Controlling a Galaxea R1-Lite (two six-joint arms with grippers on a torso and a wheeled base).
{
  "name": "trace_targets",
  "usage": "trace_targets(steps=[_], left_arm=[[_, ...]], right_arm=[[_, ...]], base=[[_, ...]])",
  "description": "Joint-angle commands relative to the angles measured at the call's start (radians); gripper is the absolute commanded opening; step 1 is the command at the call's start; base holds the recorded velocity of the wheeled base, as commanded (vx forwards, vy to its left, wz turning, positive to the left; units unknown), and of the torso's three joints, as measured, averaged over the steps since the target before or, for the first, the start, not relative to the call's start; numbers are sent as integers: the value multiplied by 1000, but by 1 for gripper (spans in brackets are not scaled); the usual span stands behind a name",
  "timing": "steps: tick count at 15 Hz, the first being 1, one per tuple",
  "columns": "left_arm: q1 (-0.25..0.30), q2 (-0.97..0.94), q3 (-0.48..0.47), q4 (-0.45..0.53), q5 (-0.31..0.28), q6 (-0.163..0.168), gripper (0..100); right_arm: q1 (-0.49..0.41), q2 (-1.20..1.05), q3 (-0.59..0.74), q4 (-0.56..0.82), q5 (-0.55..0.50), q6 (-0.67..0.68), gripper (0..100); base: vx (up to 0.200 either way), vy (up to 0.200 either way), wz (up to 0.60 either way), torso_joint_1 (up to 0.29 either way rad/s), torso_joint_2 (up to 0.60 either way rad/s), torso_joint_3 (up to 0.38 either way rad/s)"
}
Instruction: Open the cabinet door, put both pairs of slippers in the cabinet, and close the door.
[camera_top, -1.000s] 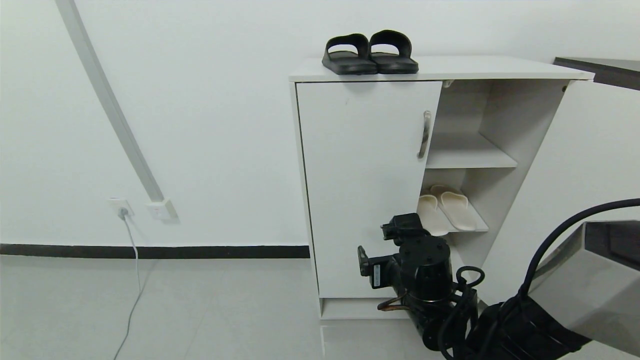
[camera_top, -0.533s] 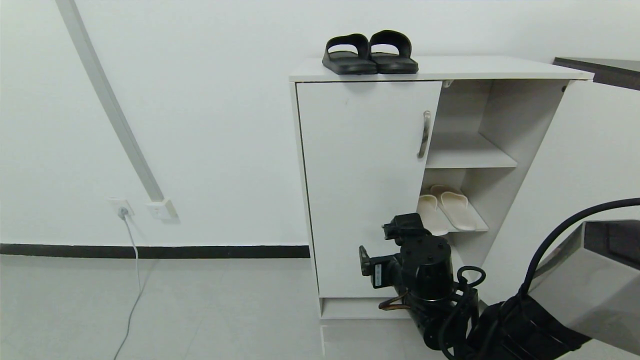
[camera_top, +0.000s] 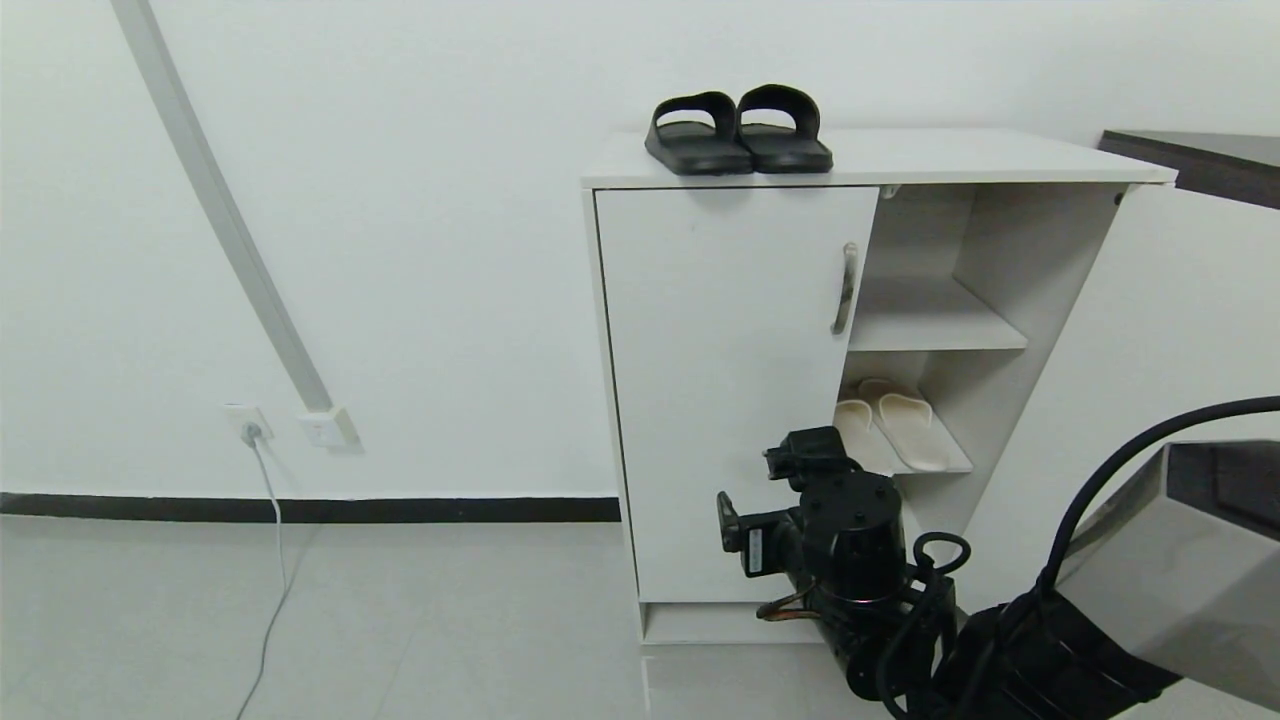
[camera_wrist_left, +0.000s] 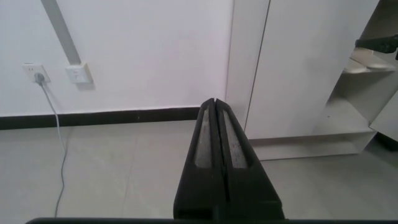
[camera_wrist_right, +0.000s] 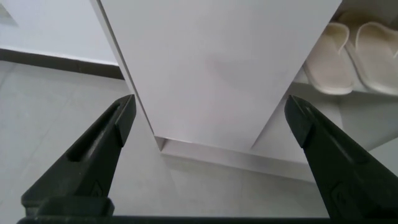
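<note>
The black slippers (camera_top: 738, 130) are set side by side on top of the cabinet (camera_top: 950, 155), toward its left end. The white slippers (camera_top: 893, 432) already lie on the lower shelf (camera_top: 957, 463), where the right door (camera_top: 1150, 350) stands open. The right end effector (camera_wrist_right: 210, 106) is held wide apart, low before the shut left door (camera_top: 730, 390); the left end effector (camera_wrist_left: 215, 109) is pressed together. The black pair is judged light, bendy and probably rubbery, and the strap arch is best taken.
</note>
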Motion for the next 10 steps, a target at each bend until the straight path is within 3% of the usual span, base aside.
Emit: trace_targets(steps=[1, 10], left_arm=[[0, 0, 0, 0, 0, 0, 0], [0, 0, 0, 0, 0, 0, 0]], right_arm=[[1, 1, 1, 0, 0, -1, 100], [1, 1, 1, 0, 0, -1, 100]], base=[[0, 0, 0, 36, -398, -344], [0, 0, 0, 119, -450, -343]])
